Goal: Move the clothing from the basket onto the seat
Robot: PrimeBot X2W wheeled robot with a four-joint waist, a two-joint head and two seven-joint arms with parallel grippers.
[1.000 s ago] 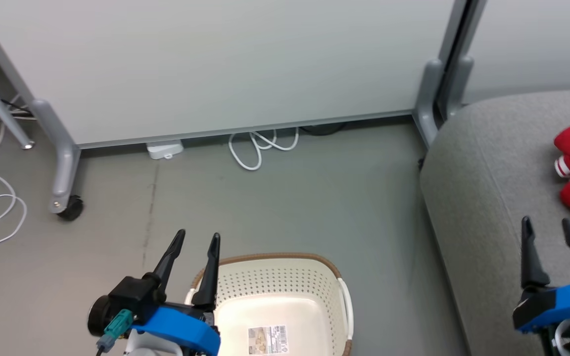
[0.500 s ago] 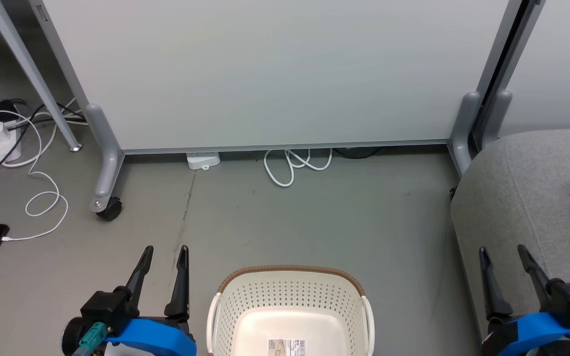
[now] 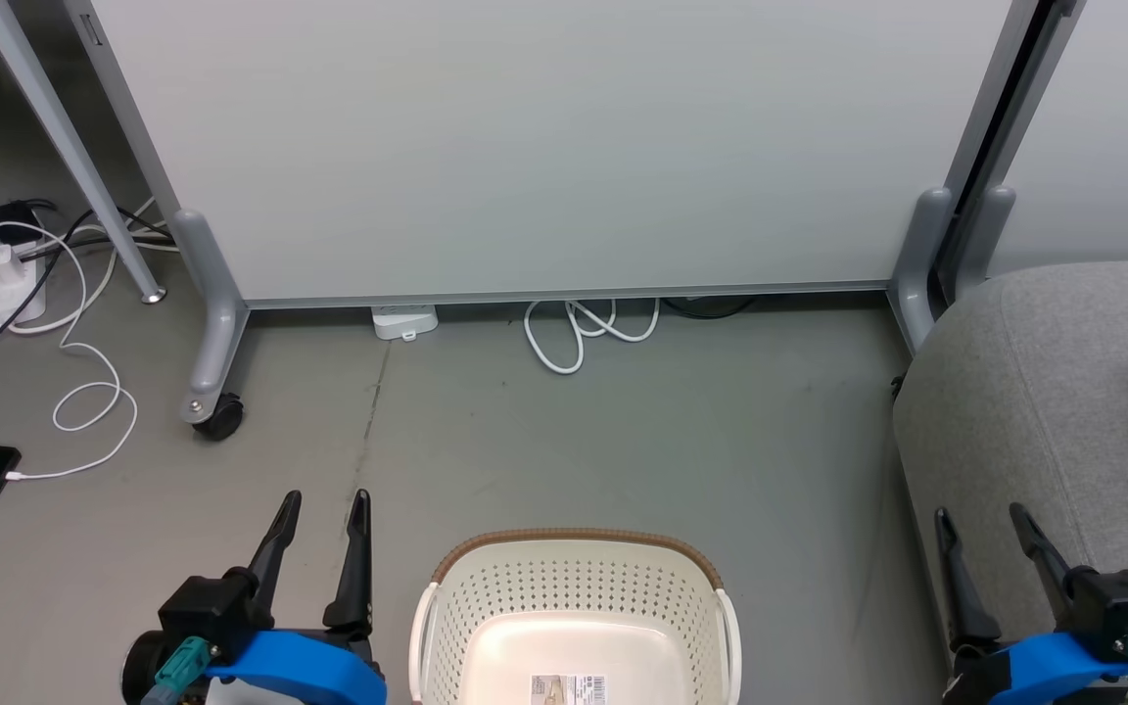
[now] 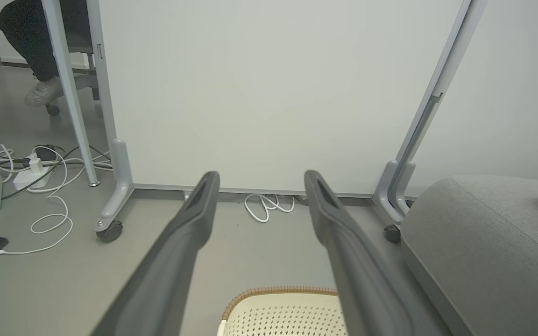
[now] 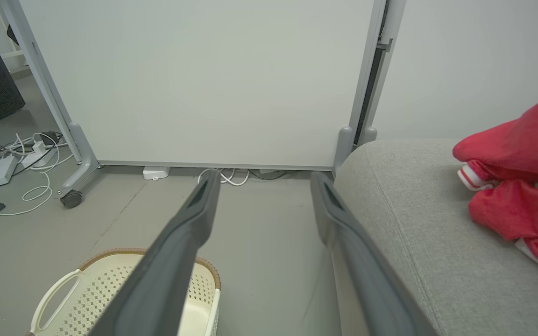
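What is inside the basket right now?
The basket shows a bare cream floor with one printed label and nothing else in the visible part. Its near end runs off the head view's bottom edge, so it is unseen.

We record the basket as cream-white, with a dotted perforation pattern and a brown woven rim. Right of the basket, the seat is textured grey, and the clothing is bright red (trim white, striped red). Flanking the basket, the left gripper and right gripper have black fingers and blue housings.
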